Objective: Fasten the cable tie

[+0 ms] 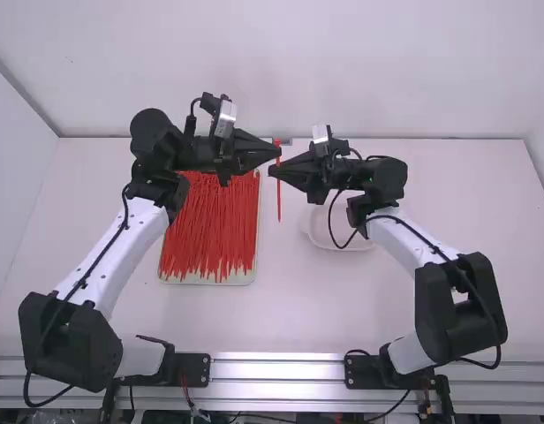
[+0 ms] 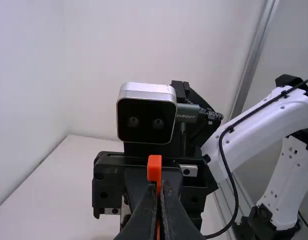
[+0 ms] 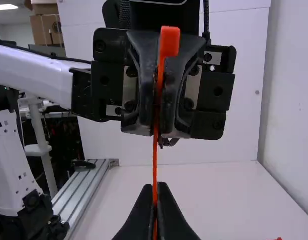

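Observation:
A single red cable tie [image 1: 278, 190] hangs upright above the table's middle, its head [image 1: 277, 141] on top. My left gripper [image 1: 272, 160] comes from the left and is shut on the tie just under the head. From the right, my right gripper [image 1: 273, 173] is shut on the strap slightly lower. In the left wrist view the tie's head [image 2: 154, 168] sticks up above my shut left gripper [image 2: 156, 200]. The right wrist view has the strap [image 3: 155, 160] running down from the left gripper into my shut right gripper [image 3: 154, 196]. The tie's tail hangs free below.
A flat tray [image 1: 206, 281] with a pile of red cable ties [image 1: 215, 225] lies under the left arm. A white container [image 1: 318, 237] stands under the right arm's wrist. The side walls stand at the table's left and right edges.

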